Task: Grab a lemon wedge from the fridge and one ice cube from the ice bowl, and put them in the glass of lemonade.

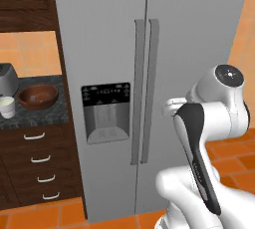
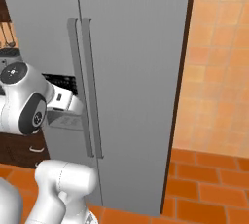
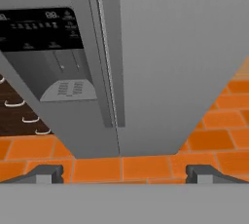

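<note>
— Jaws? 
— Spread wide, holding nothing; the gripper (image 3: 124, 172) hangs over orange floor (image 3: 146, 167), facing the shut fridge (image 3: 160, 47).
— Beyond it?
— Left base view adds the counter (image 1: 45, 113): glass (image 1: 7, 107), then ice bowl (image 1: 39, 96) beside it.

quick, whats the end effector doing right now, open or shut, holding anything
End effector: open and holding nothing, facing the tall grey steel side-by-side fridge.

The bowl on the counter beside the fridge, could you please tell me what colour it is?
Reddish-brown, like wood; the bowl shows best in the left base view.
</note>
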